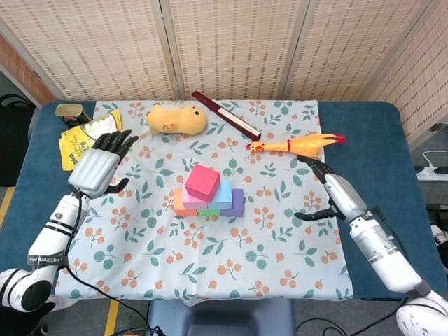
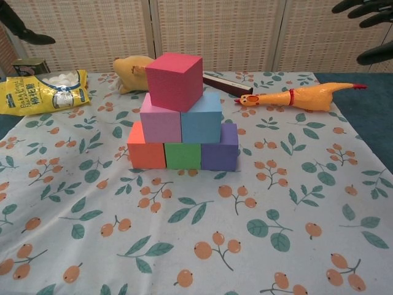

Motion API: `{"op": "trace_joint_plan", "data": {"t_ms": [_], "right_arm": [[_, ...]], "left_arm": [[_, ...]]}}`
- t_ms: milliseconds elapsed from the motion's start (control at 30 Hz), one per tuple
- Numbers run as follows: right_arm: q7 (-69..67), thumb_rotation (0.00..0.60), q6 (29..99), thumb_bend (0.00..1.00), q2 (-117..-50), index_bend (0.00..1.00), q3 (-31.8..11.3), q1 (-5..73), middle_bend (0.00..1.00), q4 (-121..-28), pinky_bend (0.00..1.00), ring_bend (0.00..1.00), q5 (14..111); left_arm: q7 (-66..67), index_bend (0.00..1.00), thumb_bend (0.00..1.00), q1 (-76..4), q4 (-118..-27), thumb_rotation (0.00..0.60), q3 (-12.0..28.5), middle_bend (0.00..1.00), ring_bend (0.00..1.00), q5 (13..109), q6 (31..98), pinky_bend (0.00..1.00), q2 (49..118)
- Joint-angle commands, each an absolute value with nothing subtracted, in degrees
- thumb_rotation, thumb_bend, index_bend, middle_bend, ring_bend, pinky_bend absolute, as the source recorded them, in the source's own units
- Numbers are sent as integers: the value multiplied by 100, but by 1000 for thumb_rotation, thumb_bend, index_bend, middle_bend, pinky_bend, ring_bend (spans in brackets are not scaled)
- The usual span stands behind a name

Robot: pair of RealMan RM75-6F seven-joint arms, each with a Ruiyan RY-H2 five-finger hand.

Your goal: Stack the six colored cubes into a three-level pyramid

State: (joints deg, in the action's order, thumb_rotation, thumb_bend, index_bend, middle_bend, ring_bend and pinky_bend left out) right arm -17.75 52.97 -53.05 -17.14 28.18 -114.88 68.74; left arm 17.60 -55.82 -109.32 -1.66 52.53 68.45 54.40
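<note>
Pyramid done at counter (image 1: pixel 371 140) centre: magenta cube (image 1: pixel 202 183) atop lilac (image 2: pixel 160 120) & blue cubes (image 2: pixel 201 118), w/ orange, green, purple below. Left hand (image 1: pixel 96 168) & right hand (image 1: pixel 330 187) both released, fingers spread, well apart from stack.

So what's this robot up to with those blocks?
It is building a pyramid of six colored cubes, and the stack looks complete: orange, green and purple cubes at the bottom, lilac and blue above them, and a pink cube on top, turned slightly askew. Neither hand holds anything. The left hand hangs open near the yellow snack bag, and the right hand is open above the table near the rubber chicken.
</note>
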Motion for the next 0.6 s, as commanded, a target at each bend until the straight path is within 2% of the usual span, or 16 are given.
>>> {"op": "trace_joint_plan", "data": {"t_ms": [33, 267, 600], "right_arm": [[-1204, 600, 5233, 0, -5770, 0, -1741, 3211, 59, -11548, 0, 0, 6420], [-203, 600, 5618, 0, -6937, 0, -1955, 3965, 51, -11409, 0, 0, 5214], [1155, 600, 6343, 0, -8499, 0, -2190, 5040, 52, -10797, 0, 0, 3820]], "left_arm": [[1656, 56, 324, -4870, -10605, 600, -416, 11, 0, 6024, 7553, 93, 5647], [1665, 87, 324, -4007, -10392, 600, -742, 25, 0, 6903, 8090, 93, 5923], [1321, 87, 324, -3470, -10388, 600, -655, 25, 0, 7617, 8117, 93, 5891]]}}
